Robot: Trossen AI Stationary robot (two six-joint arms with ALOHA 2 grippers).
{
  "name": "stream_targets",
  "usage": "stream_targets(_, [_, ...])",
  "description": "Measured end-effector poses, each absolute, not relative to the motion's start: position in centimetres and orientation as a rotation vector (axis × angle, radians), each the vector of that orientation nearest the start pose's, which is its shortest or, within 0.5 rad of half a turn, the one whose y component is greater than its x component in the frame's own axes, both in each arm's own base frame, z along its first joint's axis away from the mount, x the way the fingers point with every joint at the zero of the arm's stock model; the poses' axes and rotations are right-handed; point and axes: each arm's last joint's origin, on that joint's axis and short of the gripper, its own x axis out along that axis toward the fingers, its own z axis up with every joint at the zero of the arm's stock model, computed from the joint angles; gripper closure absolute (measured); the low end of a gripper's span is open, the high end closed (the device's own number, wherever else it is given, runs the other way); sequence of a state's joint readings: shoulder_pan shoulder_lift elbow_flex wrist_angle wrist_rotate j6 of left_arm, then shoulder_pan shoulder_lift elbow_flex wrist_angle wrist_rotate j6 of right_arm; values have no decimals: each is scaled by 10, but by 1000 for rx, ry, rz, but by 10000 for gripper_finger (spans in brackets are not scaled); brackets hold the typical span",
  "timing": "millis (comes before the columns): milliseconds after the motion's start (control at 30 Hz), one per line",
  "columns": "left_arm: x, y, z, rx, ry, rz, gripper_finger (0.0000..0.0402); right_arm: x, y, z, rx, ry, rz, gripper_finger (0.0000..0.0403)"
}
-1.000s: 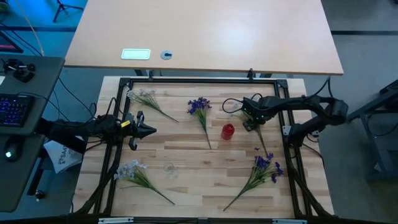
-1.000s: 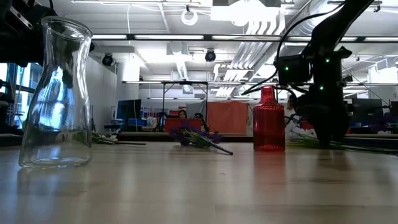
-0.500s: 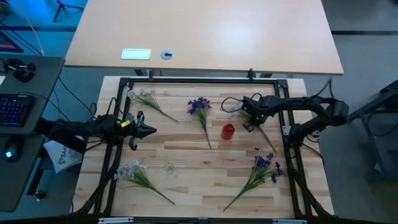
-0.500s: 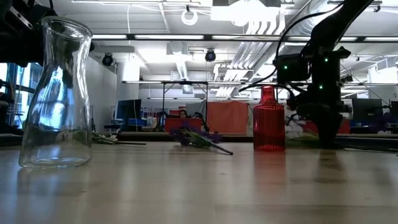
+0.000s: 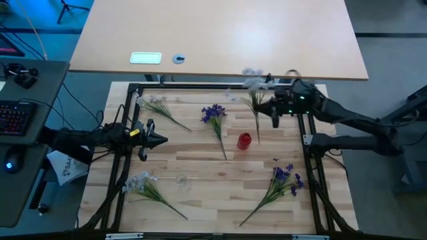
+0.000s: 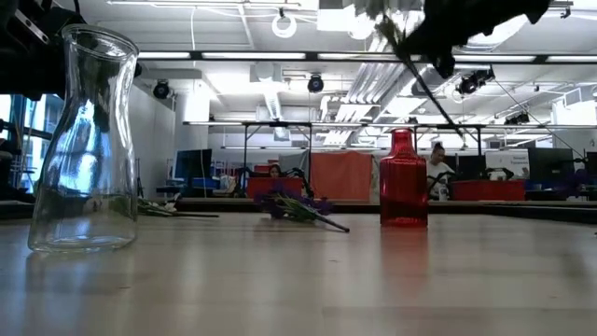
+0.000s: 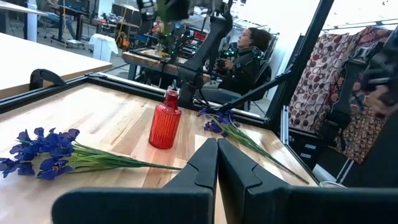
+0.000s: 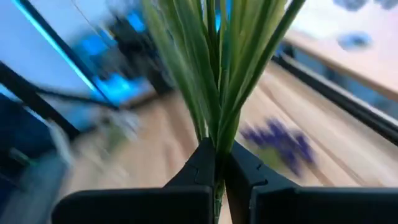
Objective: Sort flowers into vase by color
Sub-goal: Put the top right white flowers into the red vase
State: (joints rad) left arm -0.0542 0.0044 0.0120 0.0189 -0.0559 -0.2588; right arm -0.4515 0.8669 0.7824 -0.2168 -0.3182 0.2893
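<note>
My right gripper (image 5: pixel 265 108) hangs high over the table's far right, shut on a pale-blossomed flower (image 5: pixel 253 85). The flower's stem end (image 6: pixel 438 103) slants down above the red vase (image 5: pixel 245 141). The clear glass vase (image 5: pixel 181 179) stands near the middle front. Two purple flowers (image 5: pixel 215 115) (image 5: pixel 283 177) and two pale flowers (image 5: pixel 155 104) (image 5: pixel 141 181) lie flat on the table. My left gripper (image 5: pixel 161 140) waits shut at the left, touching nothing. My right gripper pinches the pale flower's leafy green stem (image 8: pixel 216 138) between its two fingers, about midway along it. The fingers come from the table's right and lie across the stem. The flower is lifted clear, with its blossoms toward the far edge and its bare stem end slanting downward.
A black frame (image 5: pixel 200 87) rims the wooden table. Beyond the far edge stands a pale desk (image 5: pixel 220 40) with small items. People sit in the room behind (image 7: pixel 245 56). Bare wood (image 5: pixel 220 193) and two flower stems lie between the two vases and the near edge.
My right gripper has shut on the pale flower's stem, risen and gone toward the far edge. The flower, which lay on the table at the right, is now lifted clear and turned, with its blossoms past the far frame and its stem end hanging.
</note>
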Motion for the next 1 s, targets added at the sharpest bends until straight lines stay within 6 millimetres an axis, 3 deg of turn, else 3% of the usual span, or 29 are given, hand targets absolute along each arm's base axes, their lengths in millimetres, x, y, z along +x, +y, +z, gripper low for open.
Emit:
stream_targets(167, [97, -4, 169, -260, -27, -2, 401, 172, -60, 319, 383, -39, -72, 401])
stream_targets(267, [97, -4, 169, -260, -27, -2, 401, 174, -57, 312, 343, -105, -120, 401])
stream_targets(467, [97, -4, 169, -260, -27, -2, 401, 180, -58, 298, 263, -56, -202, 402])
stream_targets(667, [97, -4, 169, -260, -27, -2, 401, 180, -58, 309, 216, -72, -179, 402])
stream_targets(1000, [97, -4, 169, -260, -27, -2, 401, 179, -57, 311, 163, 43, -165, 403])
